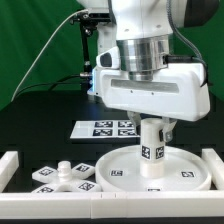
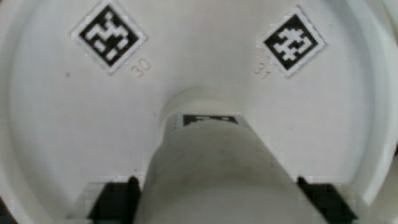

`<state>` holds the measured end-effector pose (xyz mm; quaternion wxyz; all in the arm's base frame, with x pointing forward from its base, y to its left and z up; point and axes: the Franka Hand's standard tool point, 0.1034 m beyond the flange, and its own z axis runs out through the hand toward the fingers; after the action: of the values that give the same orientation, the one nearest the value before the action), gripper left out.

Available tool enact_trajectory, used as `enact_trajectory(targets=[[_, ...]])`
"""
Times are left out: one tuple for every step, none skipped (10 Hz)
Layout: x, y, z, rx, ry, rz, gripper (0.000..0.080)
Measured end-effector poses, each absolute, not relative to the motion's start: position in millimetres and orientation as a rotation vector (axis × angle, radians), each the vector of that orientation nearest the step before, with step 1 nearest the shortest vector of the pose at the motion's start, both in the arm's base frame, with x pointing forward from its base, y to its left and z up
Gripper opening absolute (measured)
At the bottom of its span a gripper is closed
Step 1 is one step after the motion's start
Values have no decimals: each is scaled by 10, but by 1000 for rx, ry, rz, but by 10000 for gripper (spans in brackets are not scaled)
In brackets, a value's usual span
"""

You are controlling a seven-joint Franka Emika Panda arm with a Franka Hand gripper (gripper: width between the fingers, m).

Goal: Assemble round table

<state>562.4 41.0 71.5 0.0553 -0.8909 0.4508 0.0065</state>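
Nearest, along the bottom edge of the exterior view: white blocky border rail [image 1: 100,214], with more of it at both sides of the frame. Just behind it, lower left: white plastic four-armed cross-shaped base [image 1: 60,180], lying loose on the black table [image 1: 40,120]. It has a stub sticking up in the middle and black-and-white square tags on its arms, and sits apart from the other parts. Lower centre-right: large white rimmed round disc [image 1: 128,162], flat on the table, tags on its face, smooth matte plastic with a raised lip. Short white cylindrical leg [image 1: 152,152] stands upright at the disc's centre, tag on its side. Tool [image 1: 152,128] hangs straight above and is clamped on the leg's upper part. Wrist view agrees: leg [image 2: 214,150] fills the middle, dark finger pads [image 2: 118,200] sit tight against both flanks, and the disc [image 2: 196,60] face with two tags lies beyond. Can't tell whether the leg is fully seated or only resting on the disc, since the joint is hidden. Judgement: roughly mid-task, with the leg-to-disc step in hand and the base not yet fitted onto the leg. Farther back, mid-frame: flat white marker board [image 1: 105,127] with printed tags, then green backdrop [image 1: 40,40] upper left.
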Motion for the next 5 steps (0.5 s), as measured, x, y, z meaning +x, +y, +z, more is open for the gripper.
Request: enact_trajectory(targets=[[5620,410,711,-2620,1484,43,411],[5613,423,711,-2536,1600,61,411],[5614,423,711,-2526,1612,63,411],[5613,418,710,-2553,1568,60,412],[5619,417,714,-2583,1517,54,412]])
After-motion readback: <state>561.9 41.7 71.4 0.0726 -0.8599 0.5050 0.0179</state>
